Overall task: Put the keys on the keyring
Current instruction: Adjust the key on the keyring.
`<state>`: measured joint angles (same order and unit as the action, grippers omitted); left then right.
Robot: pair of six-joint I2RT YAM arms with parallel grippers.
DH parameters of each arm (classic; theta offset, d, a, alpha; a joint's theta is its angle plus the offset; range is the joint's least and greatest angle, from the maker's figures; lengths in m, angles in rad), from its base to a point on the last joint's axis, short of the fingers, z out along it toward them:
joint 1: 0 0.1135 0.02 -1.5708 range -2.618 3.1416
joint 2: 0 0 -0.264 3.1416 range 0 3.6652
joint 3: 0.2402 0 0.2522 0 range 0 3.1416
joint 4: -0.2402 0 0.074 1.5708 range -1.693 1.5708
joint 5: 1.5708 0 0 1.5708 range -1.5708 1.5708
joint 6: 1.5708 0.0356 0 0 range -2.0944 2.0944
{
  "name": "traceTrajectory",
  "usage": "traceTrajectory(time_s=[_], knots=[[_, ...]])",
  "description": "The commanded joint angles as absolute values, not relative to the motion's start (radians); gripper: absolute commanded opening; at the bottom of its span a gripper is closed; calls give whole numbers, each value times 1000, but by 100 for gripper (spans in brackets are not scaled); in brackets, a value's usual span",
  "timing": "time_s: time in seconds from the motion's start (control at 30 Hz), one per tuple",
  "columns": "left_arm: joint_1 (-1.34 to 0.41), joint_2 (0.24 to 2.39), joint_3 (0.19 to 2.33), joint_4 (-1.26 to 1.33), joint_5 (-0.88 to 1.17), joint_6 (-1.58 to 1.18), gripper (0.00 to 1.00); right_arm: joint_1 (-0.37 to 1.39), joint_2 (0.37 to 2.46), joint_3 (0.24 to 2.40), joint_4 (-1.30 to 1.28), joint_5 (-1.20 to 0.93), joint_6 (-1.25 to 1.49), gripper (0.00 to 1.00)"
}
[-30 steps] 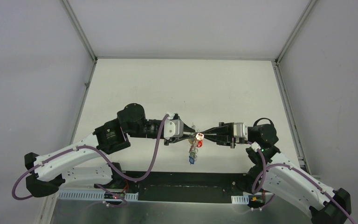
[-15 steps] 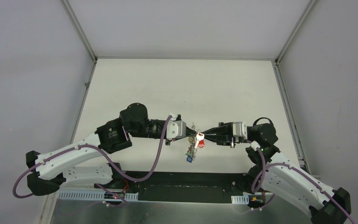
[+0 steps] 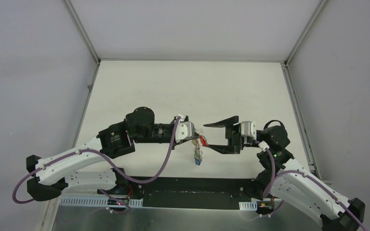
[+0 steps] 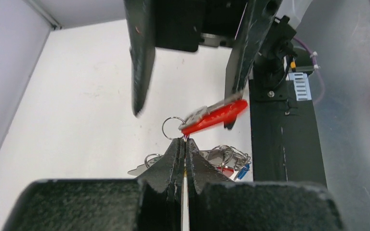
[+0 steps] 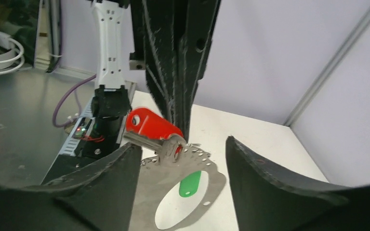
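**Supervisor:** Report finger state, both arms.

**Operator:** Left fingers: clenched flat together, no gap. Between them I see only a thin bright line of metal. I read the grip as being on the keyring, the grey uneven loop that sits directly under their tips in the right wrist view. Right fingers: spread wide, grasping nothing.

**Supervisor:** Arm positions?

**Operator:** Both arms reach in over the near half of the table, tip to tip. The left tips face the gap between the right fingers.

**Supervisor:** Locate the keys.

**Operator:** The red key sticks out sideways from the left tips. It sits against a small round ring right at those tips, and its silver metal part runs alongside the red plastic. Its free end is just beside the right finger on the arm-base side. I cannot tell whether they touch. The other right finger stands well apart from it.

The rest of the keys trail in a bunch from the left tips toward the arm bases. A blue tag sits at the far end of the bunch. A green key shows through the opening of the keyring.

**Supervisor:** Is the green key threaded on the loop?

**Operator:** I cannot tell; only its plastic head is visible inside the opening. I also cannot tell whether the bunch touches the table.
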<state>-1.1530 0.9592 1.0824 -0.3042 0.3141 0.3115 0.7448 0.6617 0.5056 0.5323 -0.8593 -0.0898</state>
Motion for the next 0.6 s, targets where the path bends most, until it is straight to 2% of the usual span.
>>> traceTrajectory(time_s=[0.0,0.17,0.27,0.33,0.43,0.57], knots=[[-1161,935,1159,-358,239,298,0,748,591,582,337,-718,-168,72],[-1162,931,1208,-448,191,317,0,748,533,616,158,-670,-262,87],[-1161,932,1222,-470,182,317,0,747,542,649,114,-684,-268,91],[-1161,936,1234,-483,180,315,0,747,560,667,114,-713,-251,98],[-1161,949,1251,-505,175,313,0,747,603,698,138,-758,-184,100],[-1161,958,1252,-509,184,316,0,747,668,730,175,-701,-15,100]])
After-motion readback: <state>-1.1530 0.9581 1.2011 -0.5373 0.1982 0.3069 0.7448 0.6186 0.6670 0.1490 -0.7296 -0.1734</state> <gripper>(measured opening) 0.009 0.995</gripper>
